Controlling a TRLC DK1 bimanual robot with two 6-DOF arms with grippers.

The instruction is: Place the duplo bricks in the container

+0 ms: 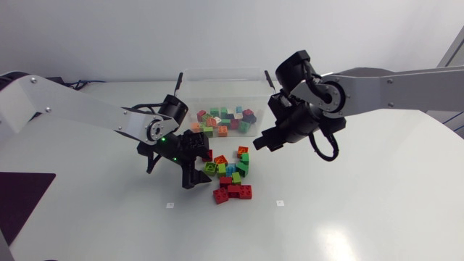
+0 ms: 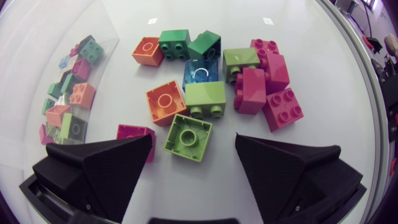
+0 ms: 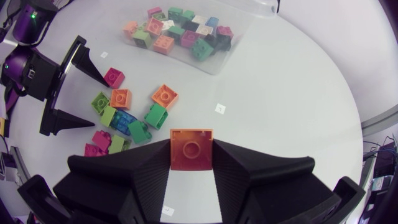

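A pile of loose duplo bricks in red, green, orange and blue lies on the white table in front of the clear container. My left gripper hangs open over the pile's left side. A light green brick lies between its fingers without touching them, and a magenta brick sits by one finger. My right gripper is raised to the right of the pile, shut on an orange brick. The container holds several bricks.
Two small white markers lie on the table in front of the pile. A dark mat lies at the table's left edge. The container's clear wall stands just beside the left gripper.
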